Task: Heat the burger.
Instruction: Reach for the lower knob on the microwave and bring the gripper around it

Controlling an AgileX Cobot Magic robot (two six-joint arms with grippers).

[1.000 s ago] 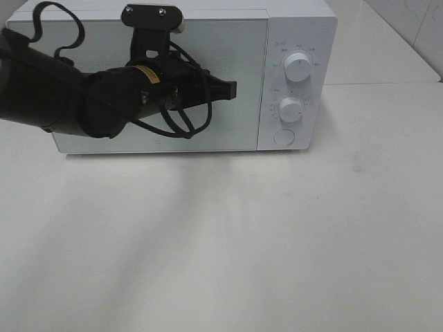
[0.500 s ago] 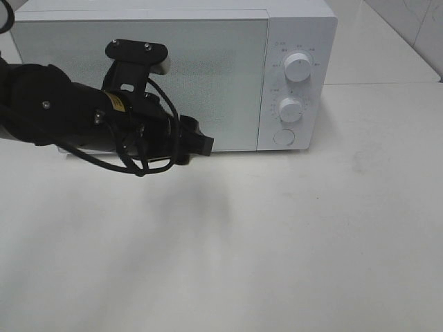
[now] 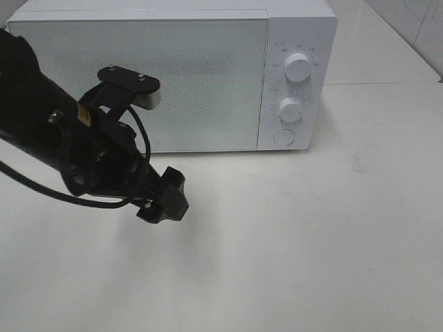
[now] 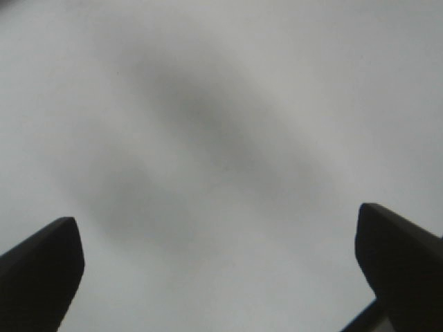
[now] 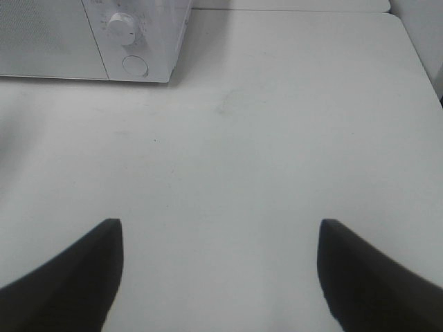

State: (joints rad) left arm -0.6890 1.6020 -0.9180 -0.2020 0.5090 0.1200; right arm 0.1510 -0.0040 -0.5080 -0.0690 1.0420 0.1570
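Note:
The burger is out of view in every frame. A white microwave [image 3: 173, 76] stands at the back of the table with its door shut; it also shows in the right wrist view as the microwave [image 5: 90, 41]. My left gripper [image 3: 168, 199] hangs over the table in front of the door's lower left part and points down at the surface. Its jaws stand open in the left wrist view, left gripper [image 4: 221, 235], with only bare table between them. My right gripper [image 5: 220, 238] is open and holds nothing, well in front of the microwave; it does not show in the high view.
Two round knobs [image 3: 297, 67] [image 3: 291, 109] and a round button [image 3: 284, 137] sit on the microwave's right panel. The white table [image 3: 332, 228] stretches in front. A tiled wall [image 3: 415, 28] rises at the back right.
My left arm has pulled back from the microwave door, down and toward the table's front, and its jaws have gone from shut to open. The right gripper has not moved.

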